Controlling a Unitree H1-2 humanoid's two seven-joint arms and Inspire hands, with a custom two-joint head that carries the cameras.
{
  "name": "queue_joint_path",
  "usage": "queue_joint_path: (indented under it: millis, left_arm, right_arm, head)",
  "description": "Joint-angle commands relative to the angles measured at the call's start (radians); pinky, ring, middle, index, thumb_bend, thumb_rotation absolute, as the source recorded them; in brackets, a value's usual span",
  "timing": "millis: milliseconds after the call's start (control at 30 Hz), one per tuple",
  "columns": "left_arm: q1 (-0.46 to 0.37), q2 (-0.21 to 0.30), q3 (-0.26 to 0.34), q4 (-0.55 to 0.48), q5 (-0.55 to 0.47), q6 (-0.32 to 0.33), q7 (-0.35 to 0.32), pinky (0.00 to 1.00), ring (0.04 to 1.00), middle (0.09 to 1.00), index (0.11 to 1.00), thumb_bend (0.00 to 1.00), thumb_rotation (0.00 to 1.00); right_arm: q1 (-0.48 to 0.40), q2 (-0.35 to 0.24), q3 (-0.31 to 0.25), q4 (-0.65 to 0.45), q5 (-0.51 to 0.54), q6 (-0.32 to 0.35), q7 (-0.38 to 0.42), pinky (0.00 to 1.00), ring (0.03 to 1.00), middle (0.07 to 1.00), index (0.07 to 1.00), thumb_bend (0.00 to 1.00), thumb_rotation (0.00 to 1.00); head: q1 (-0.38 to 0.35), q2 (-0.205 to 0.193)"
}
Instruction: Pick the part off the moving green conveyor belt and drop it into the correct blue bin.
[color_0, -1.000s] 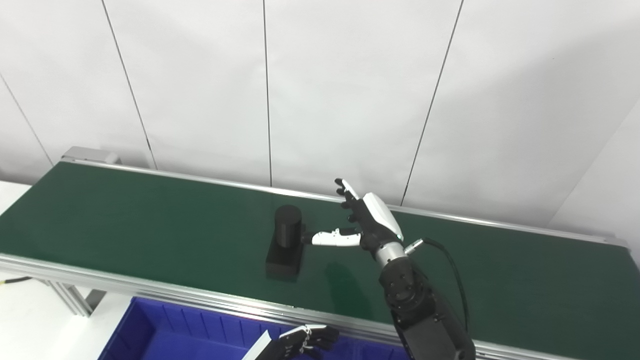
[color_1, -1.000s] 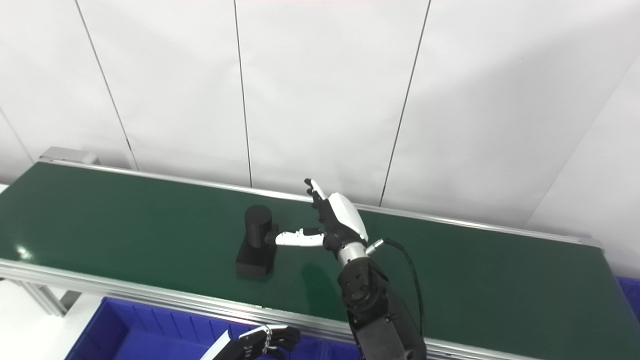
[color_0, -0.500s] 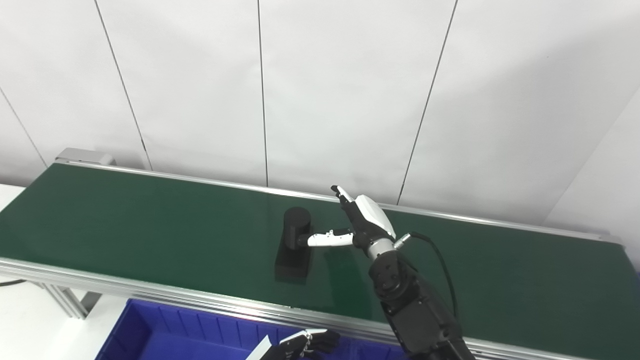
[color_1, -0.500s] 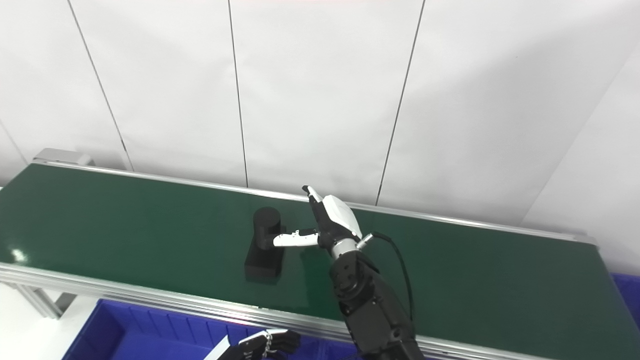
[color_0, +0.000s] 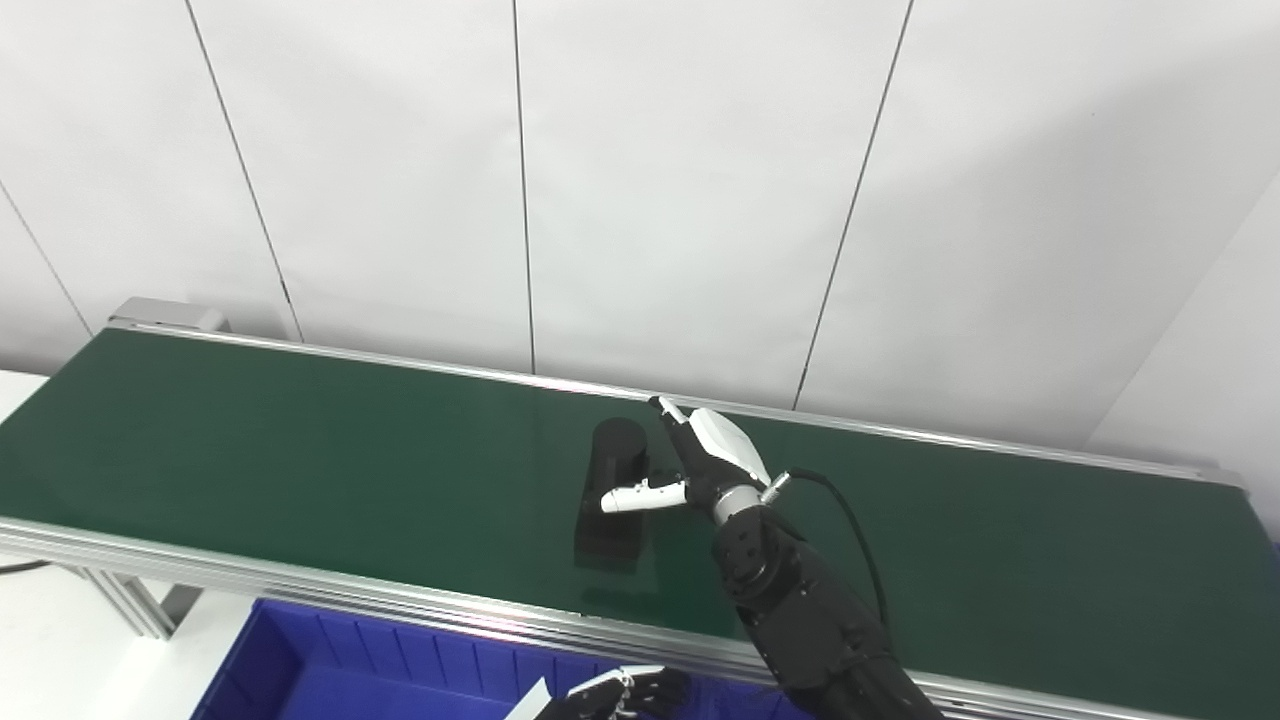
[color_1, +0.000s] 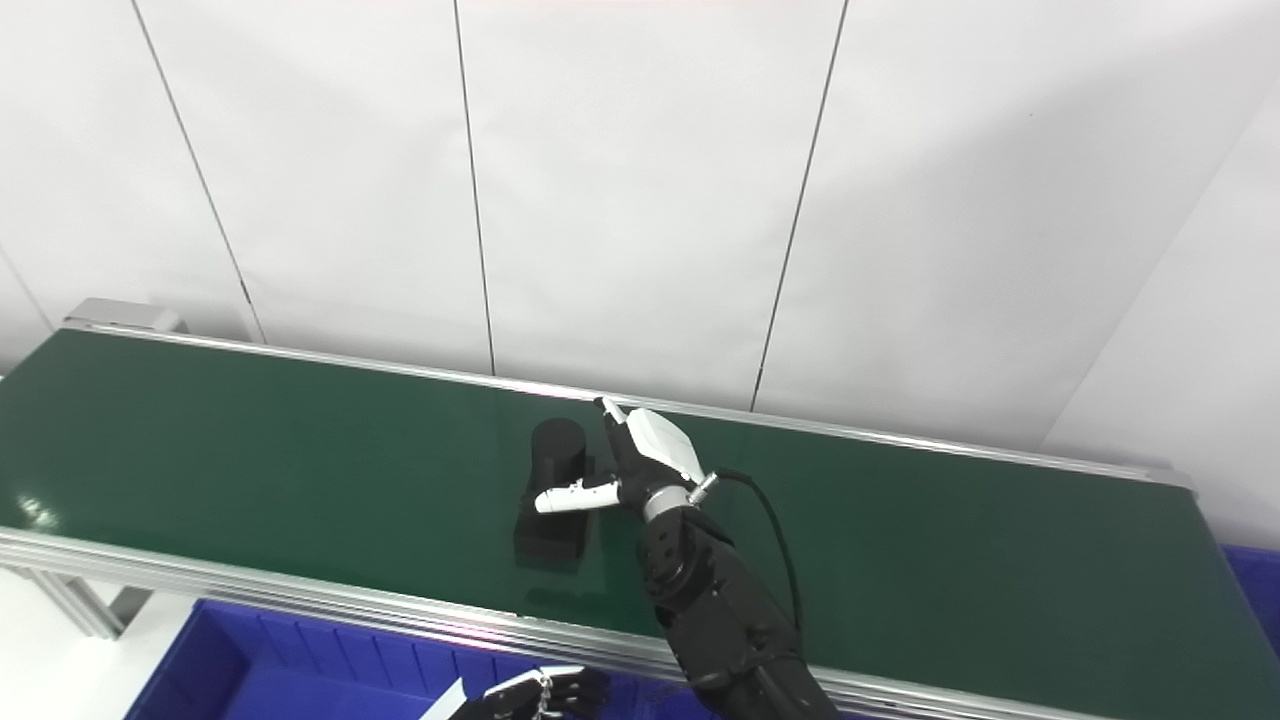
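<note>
A black part (color_0: 612, 495), an upright cylinder on a flat block, stands on the green conveyor belt (color_0: 300, 450) near its middle. My right hand (color_0: 695, 465) is right beside it on its right, open, with fingers together. Its white thumb lies across the front of the cylinder and its fingers reach behind the top. The same scene shows in the right eye view, with the part (color_1: 553, 500) and the right hand (color_1: 635, 465). My left hand (color_0: 615, 695) is low at the bottom edge over the blue bin (color_0: 330, 670), fingers curled.
The belt's silver front rail (color_0: 250, 580) runs between the belt and the blue bin. A white wall stands behind the belt. A second blue bin's corner (color_1: 1255, 580) shows at the far right edge.
The part has ridden the belt to the right. My right hand has dropped lower and closed in on it, with the thumb now across the cylinder's front. The left hand stayed low.
</note>
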Motion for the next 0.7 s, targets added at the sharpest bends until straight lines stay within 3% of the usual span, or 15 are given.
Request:
queue_joint_path:
  millis: [0, 133, 233, 267, 333, 433, 533, 600, 667]
  left_arm:
    - [-0.003, -0.004, -0.002, -0.030, 0.000, -0.040, 0.004, 0.64, 0.750, 0.804, 0.800, 0.96, 0.32]
    - [0.004, -0.006, 0.000, -0.039, 0.002, -0.039, -0.001, 0.64, 0.752, 0.808, 0.802, 0.97, 0.32]
    - [0.007, -0.007, -0.001, -0.043, 0.007, -0.039, 0.000, 0.64, 0.749, 0.806, 0.802, 0.97, 0.33]
    - [0.008, -0.008, -0.001, -0.043, 0.007, -0.039, -0.001, 0.64, 0.749, 0.805, 0.801, 0.97, 0.34]
    - [0.007, -0.008, 0.000, -0.042, 0.006, -0.039, -0.005, 0.64, 0.749, 0.804, 0.801, 0.97, 0.34]
    - [0.006, -0.009, 0.003, -0.044, 0.017, -0.039, -0.008, 0.64, 0.745, 0.801, 0.801, 0.97, 0.36]
    - [0.004, -0.013, 0.005, -0.042, 0.019, -0.040, -0.003, 0.64, 0.739, 0.793, 0.796, 0.97, 0.35]
    - [0.003, -0.015, 0.006, -0.040, 0.021, -0.041, 0.000, 0.64, 0.739, 0.790, 0.793, 0.96, 0.34]
    - [0.003, -0.015, 0.007, -0.041, 0.023, -0.039, 0.002, 0.63, 0.740, 0.790, 0.792, 0.96, 0.34]
  right_arm:
    - [-0.068, 0.029, 0.006, 0.011, -0.003, -0.058, -0.038, 0.87, 0.899, 0.938, 0.965, 0.99, 0.49]
    - [-0.078, 0.045, 0.006, 0.070, 0.006, -0.080, -0.061, 0.84, 0.884, 0.929, 0.959, 0.99, 0.48]
    - [-0.070, 0.059, -0.023, 0.103, 0.040, -0.127, -0.106, 0.78, 0.863, 0.917, 0.940, 0.95, 0.41]
    - [-0.067, 0.064, -0.035, 0.116, 0.053, -0.146, -0.128, 0.64, 0.761, 0.849, 0.894, 0.87, 0.32]
    - [-0.061, 0.075, -0.067, 0.145, 0.085, -0.202, -0.170, 0.55, 0.666, 0.766, 0.846, 0.79, 0.21]
    - [-0.057, 0.083, -0.100, 0.181, 0.127, -0.288, -0.196, 0.50, 0.606, 0.705, 0.810, 0.73, 0.13]
    - [-0.053, 0.092, -0.122, 0.213, 0.154, -0.363, -0.222, 0.55, 0.563, 0.524, 0.696, 0.59, 0.01]
    - [-0.056, 0.097, -0.126, 0.232, 0.160, -0.376, -0.244, 0.42, 0.419, 0.482, 0.573, 0.52, 0.00]
    - [-0.056, 0.106, -0.143, 0.243, 0.176, -0.383, -0.271, 0.37, 0.392, 0.477, 0.556, 0.51, 0.00]
  head:
    - [0.001, 0.001]
    - [0.002, 0.004]
    - [-0.003, 0.007]
    - [-0.004, 0.009]
    - [-0.005, 0.009]
    - [-0.004, 0.012]
    - [-0.003, 0.012]
    - [-0.004, 0.012]
    - [-0.005, 0.013]
